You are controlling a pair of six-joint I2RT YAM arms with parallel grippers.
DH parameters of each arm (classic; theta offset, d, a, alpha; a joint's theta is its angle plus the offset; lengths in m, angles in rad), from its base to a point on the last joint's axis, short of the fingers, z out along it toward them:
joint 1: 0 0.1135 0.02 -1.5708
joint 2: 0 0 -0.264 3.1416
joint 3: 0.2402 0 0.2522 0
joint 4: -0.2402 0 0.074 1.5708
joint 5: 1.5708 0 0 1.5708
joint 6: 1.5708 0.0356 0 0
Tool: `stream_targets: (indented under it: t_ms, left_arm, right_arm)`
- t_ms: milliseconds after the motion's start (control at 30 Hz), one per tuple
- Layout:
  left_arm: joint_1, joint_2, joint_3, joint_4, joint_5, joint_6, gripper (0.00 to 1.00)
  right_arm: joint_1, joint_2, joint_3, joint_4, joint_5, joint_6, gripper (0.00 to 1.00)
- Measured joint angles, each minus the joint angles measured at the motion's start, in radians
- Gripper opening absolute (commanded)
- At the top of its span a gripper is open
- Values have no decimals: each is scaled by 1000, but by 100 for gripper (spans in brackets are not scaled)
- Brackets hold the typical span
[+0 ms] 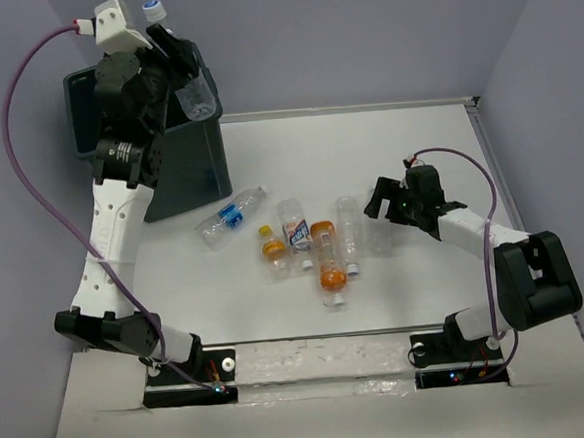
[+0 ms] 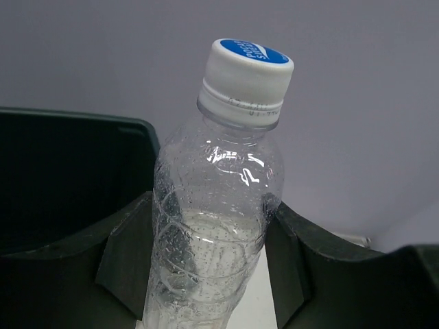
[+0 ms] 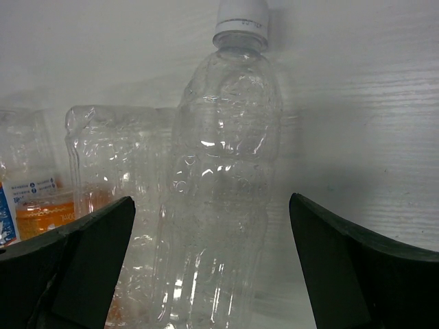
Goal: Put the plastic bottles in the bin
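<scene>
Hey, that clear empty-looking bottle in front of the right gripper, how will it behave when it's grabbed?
Probably very light: the clear bottle looks empty. Its thin, dimpled wall may buckle if the jaws squeeze hard. Lying on its side on the table, it could roll away if nudged.

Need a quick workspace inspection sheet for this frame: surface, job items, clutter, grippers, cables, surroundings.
Surface: white table, bottles lying clustered at its centre.
Job's things: bin at far left. The blue-labelled bottle, yellow-capped bottle and orange-filled bottle are among those lying on the table. The held bottle is raised at the bin's rim.
Clutter: nothing seen.
Grippers: left gripper shut on the held bottle. Right gripper open and low, fingers either side of a clear bottle.
Cables: left purple cable loops wide off the left arm. Right purple cable runs along the right arm.
Surroundings: plain grey walls.
</scene>
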Motion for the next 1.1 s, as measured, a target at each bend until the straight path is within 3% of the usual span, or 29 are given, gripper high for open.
stream_targets:
  t_ms: [233,333,367,400,467,600,633,733,833,1100]
  left_arm:
    - [193,167,136,82,-48,-15,60]
    - [242,249,201,97,-83,-18,76]
    - [249,266,211,98,-94,-19,90]
    - [260,286,218,100,-109,-18,99]
    - [275,315,217,96,-131,-17,99]
    - [280,318,161,101,-110,-19,99]
    - [280,309,138,104,-98,-25,99]
    - [274,239,22,122,-47,-51,99]
    - [257,116,-112,136,-8,-72,99]
    - [95,-393,-492,189,131,-84,99]
  right_arm:
    - [11,40,12,14,1,-1,94]
    - [17,55,14,15,1,-1,90]
    - [18,57,14,16,1,-1,89]
    - [19,59,14,16,2,-1,87]
    - [19,60,14,17,4,-1,82]
    - [19,60,14,18,14,-2,56]
    - [19,59,14,19,20,-1,54]
    - [19,42,14,22,44,0,44]
    - [19,-7,11,21,69,1,42]
    - [21,-322,-30,11,113,-1,36]
